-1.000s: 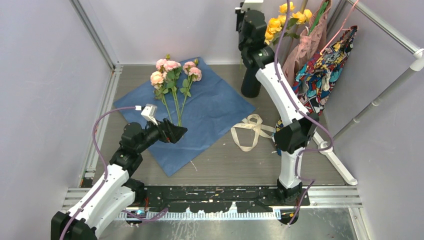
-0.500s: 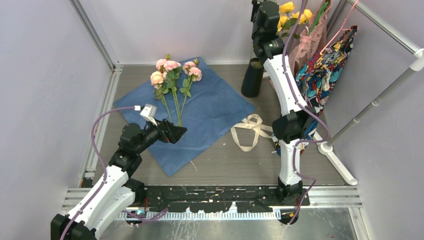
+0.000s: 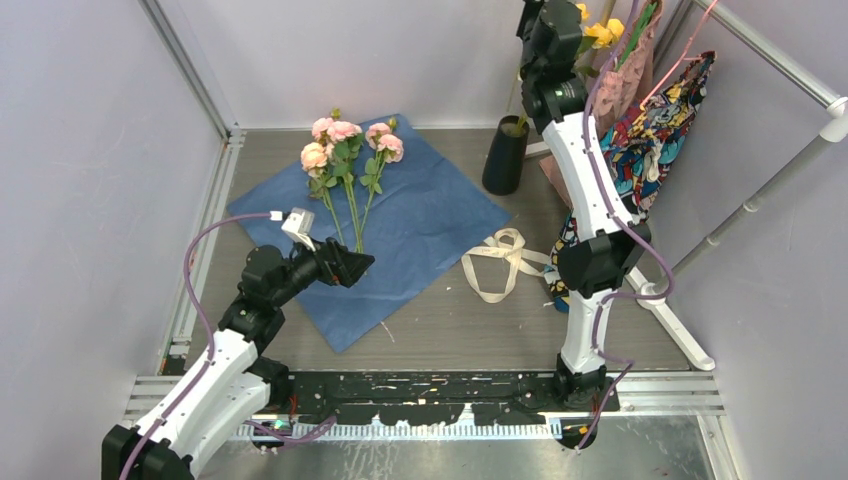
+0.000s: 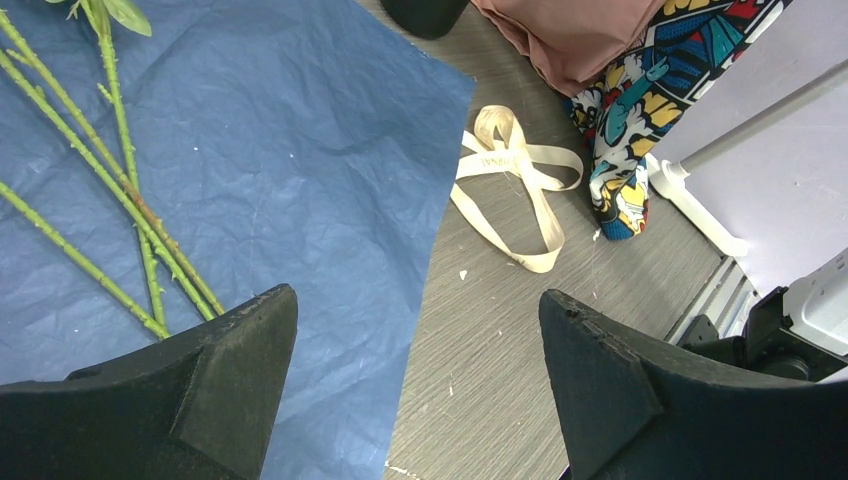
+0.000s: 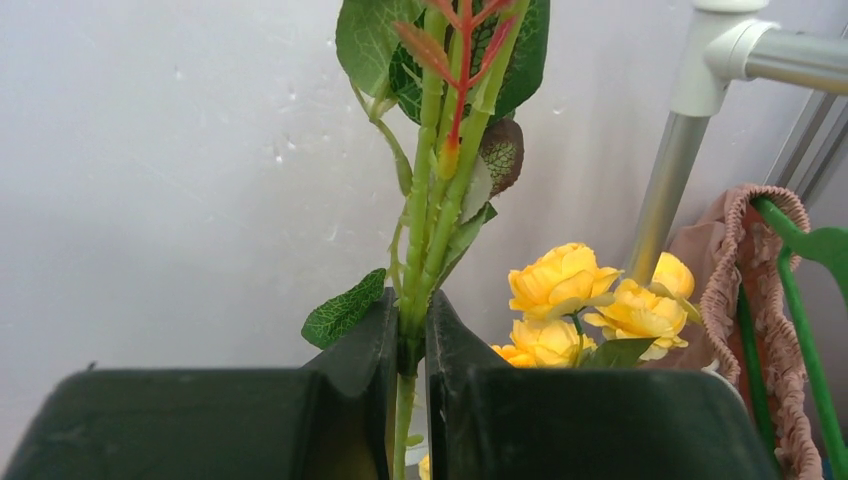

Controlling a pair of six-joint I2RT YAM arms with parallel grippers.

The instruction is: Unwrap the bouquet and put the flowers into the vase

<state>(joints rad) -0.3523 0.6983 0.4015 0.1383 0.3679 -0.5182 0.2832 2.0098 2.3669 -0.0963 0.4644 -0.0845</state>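
Tabletop [image 3: 450, 320]: flowers [image 3: 345, 150] on blue paper [image 3: 430, 220], vase [image 3: 504, 155] near paper's right corner.

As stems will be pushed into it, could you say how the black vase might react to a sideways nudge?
Tall and narrow, the vase probably tips easily. Being cylindrical, it would likely roll once down.

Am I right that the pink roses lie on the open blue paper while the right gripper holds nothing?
Not quite: the right gripper is shut on green stems, as the right wrist view shows. The pink roses do lie on the open blue paper.
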